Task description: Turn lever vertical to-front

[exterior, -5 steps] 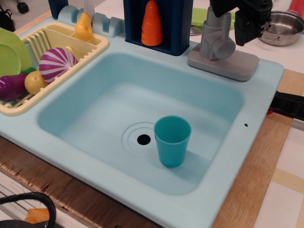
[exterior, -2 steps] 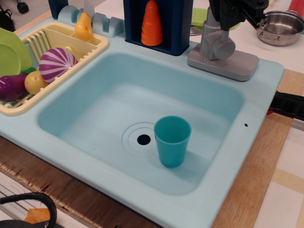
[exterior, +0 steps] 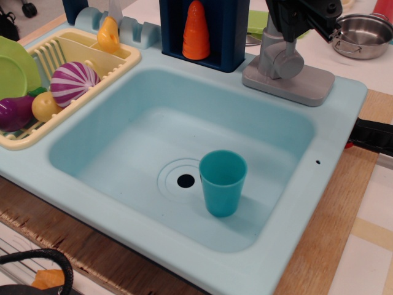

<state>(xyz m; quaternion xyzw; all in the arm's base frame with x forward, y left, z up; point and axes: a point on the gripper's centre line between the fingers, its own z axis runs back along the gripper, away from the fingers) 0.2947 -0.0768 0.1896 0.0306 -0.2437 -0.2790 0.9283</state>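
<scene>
Your gripper point(exterior: 299, 13) sat on top of the lever point(exterior: 280, 56) — whether its jaws were spread or pinching, you couldn't tell; the teal cup point(exterior: 222, 182) stood well below.

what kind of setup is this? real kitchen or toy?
Most likely a toy kitchen set on a wooden tabletop: a pale blue plastic sink holding a teal cup, a yellow dish rack of plastic food, and a grey toy tap lever under the gripper.

Grey lever point(exterior: 280, 58) stands upright on its flat plate; top seemingly hidden.
</scene>
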